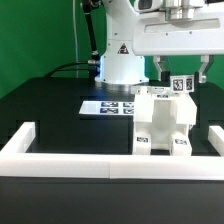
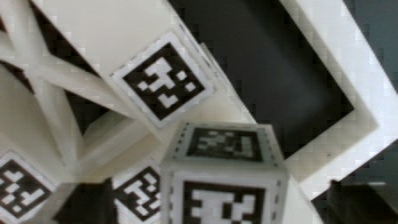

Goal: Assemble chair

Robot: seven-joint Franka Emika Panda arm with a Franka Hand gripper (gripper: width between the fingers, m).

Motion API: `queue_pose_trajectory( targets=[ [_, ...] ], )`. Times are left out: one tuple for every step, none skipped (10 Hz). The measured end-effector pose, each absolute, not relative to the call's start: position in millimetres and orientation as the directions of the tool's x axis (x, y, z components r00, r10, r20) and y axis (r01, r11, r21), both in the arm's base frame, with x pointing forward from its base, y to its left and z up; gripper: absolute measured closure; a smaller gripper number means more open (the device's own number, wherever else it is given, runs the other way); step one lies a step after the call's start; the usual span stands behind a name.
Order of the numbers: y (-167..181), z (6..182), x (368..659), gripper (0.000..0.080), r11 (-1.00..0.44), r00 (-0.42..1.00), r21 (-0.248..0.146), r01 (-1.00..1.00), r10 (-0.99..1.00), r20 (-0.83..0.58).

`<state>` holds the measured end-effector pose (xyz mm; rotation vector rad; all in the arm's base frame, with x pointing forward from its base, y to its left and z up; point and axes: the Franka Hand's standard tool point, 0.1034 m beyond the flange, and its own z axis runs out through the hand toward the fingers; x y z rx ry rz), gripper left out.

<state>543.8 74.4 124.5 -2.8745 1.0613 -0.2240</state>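
The white chair point(image 1: 160, 125) stands partly joined on the black table, just behind the front wall, toward the exterior view's right. Black-and-white tags show on its faces. A tagged upright piece point(image 1: 181, 84) sticks up at its top. My gripper point(image 1: 184, 74) hangs over that piece, one finger on either side and both clear of it, so it is open and holds nothing. In the wrist view the same square-ended tagged piece point(image 2: 226, 150) sits between the dark fingers point(image 2: 361, 205), with a gap on each side of it. The chair's X-braced panel point(image 2: 160, 80) lies beyond it.
A long low white barrier wall point(image 1: 100, 160) runs along the front, with short returns at both ends. The marker board point(image 1: 105, 106) lies flat behind the chair. The arm's white base point(image 1: 120, 60) stands at the back centre. A green backdrop closes the far side.
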Motion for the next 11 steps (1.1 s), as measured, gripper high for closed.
queue_pose_trajectory(
  targets=[
    [77.2,124.9,544.0,0.0166,-0.772,0.764,-0.114,-0.625,-0.635,0.115],
    [79.1,125.5,544.1,0.0166,-0.834,0.825,-0.1,-0.542,-0.551,0.128],
    [81.9,125.8,543.8,0.0153,-0.884,0.873,-0.086,-0.46,-0.468,0.139],
    [83.2,125.6,543.5,0.0153,-0.926,0.914,-0.072,-0.37,-0.377,0.148],
    [82.2,125.3,543.7,0.015,-0.957,0.943,-0.06,-0.283,-0.289,0.164],
    [81.2,124.2,542.9,0.015,-0.975,0.96,-0.048,-0.216,-0.221,0.175],
    [81.4,123.7,542.2,0.015,-0.986,0.97,-0.037,-0.162,-0.166,0.176],
    [81.4,123.7,542.2,0.015,-0.995,0.979,-0.025,-0.099,-0.102,0.178],
    [81.4,123.7,542.2,0.015,-0.998,0.982,-0.019,-0.064,-0.066,0.179],
    [81.5,123.7,542.2,0.015,-1.0,0.983,0.002,0.026,0.026,0.18],
    [80.9,123.6,542.3,0.015,-0.995,0.978,0.019,0.102,0.104,0.179]
  ],
)
